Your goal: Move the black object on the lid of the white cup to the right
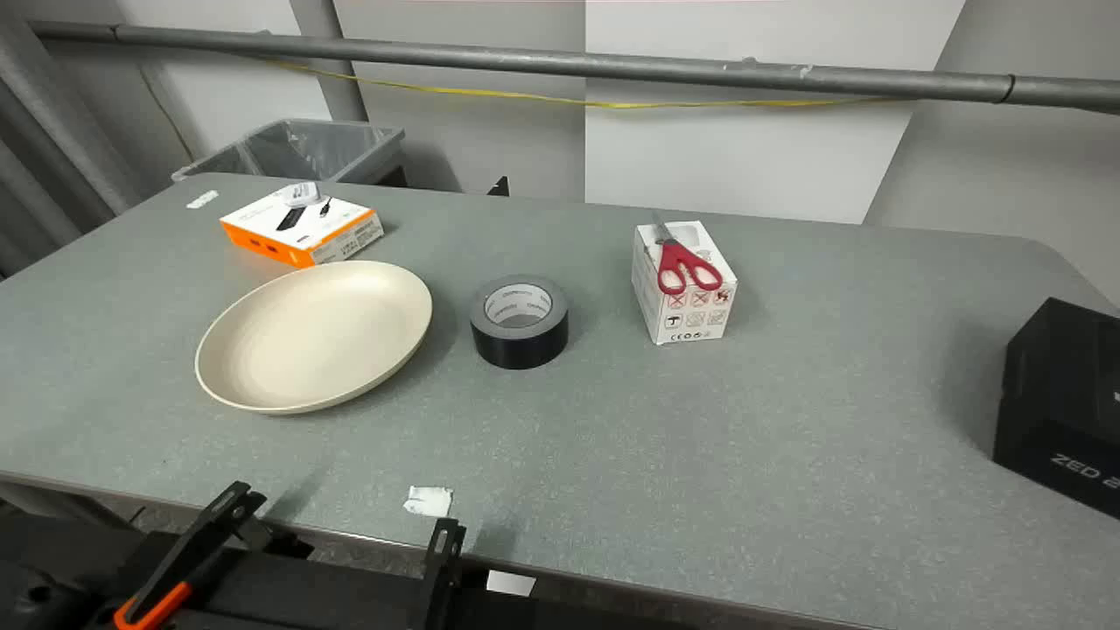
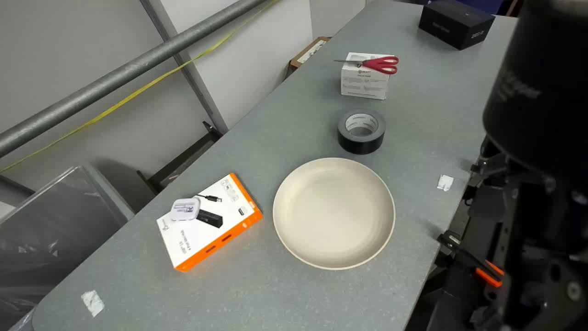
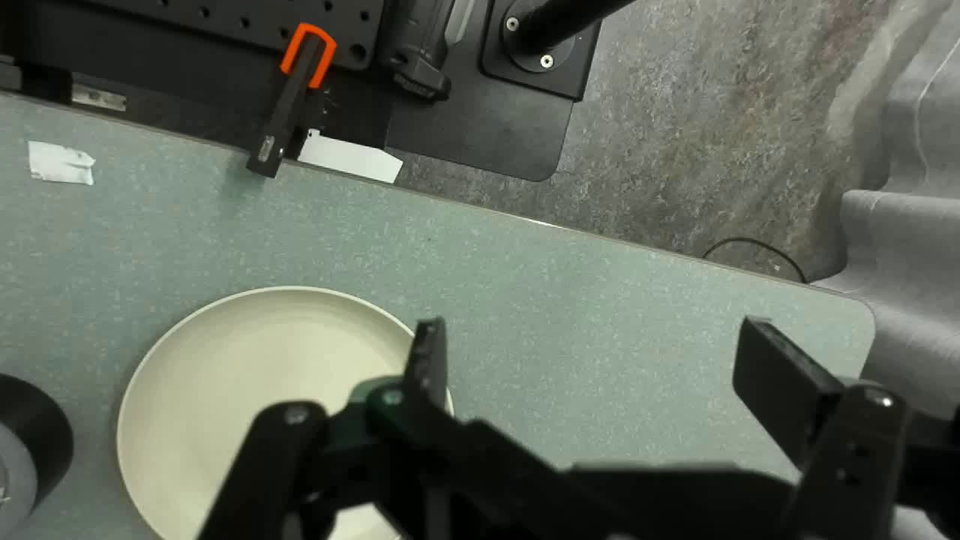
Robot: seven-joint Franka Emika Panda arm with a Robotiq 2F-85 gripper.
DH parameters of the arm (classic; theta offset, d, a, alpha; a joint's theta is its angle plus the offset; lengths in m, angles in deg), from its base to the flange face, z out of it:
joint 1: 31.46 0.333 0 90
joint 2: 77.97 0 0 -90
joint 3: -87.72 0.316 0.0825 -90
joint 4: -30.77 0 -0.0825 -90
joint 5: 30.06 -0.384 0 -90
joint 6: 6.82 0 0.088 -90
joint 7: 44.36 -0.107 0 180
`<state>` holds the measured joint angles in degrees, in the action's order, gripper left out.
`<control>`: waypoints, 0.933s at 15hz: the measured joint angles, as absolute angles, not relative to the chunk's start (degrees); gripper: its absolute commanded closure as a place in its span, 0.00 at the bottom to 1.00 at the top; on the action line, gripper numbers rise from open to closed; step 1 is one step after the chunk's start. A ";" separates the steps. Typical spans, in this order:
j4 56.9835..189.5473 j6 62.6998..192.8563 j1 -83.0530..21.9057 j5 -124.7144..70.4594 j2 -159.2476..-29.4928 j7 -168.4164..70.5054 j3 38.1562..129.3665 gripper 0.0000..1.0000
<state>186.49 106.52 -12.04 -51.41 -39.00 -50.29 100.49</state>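
The black object, a black roll of tape with a hollow centre, lies flat on the grey table. It shows in both exterior views (image 1: 521, 348) (image 2: 362, 146), between the cream plate (image 1: 315, 337) and a white box. In the wrist view the tape roll (image 3: 36, 427) is cut off at the left edge, left of the plate (image 3: 255, 352). My gripper (image 3: 592, 345) is open with nothing between its fingers. It hangs above the table beside the plate, its left finger overlapping the plate's rim in the picture. No white cup or lid is in view. The gripper's fingers do not show in the exterior views.
A white box (image 1: 691, 324) with red scissors (image 1: 691, 265) on top stands beyond the tape. An orange-and-white box (image 2: 209, 234) bears a small white case (image 2: 184, 209). A large black box (image 1: 1059, 411) stands at the far end. Clamps (image 3: 281, 120) grip the table's front edge.
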 measured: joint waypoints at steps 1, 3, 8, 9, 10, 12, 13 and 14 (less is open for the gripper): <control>186.49 106.52 -12.04 -51.41 -39.07 -50.29 100.49 0.00; 186.49 106.52 -12.04 -51.41 -39.06 -50.29 100.49 0.00; 186.49 106.51 -12.05 -51.41 -39.06 -50.29 100.49 0.00; 186.50 106.41 -12.07 -51.41 -39.05 -50.21 100.48 0.00; 186.55 106.23 -12.18 -51.05 -38.96 -50.14 100.43 0.00; 186.90 105.32 -12.98 -49.45 -38.33 -49.86 99.57 0.00; 187.23 104.63 -13.85 -47.98 -37.78 -49.66 98.57 0.00; 187.53 104.05 -15.25 -46.02 -37.17 -49.51 97.36 0.00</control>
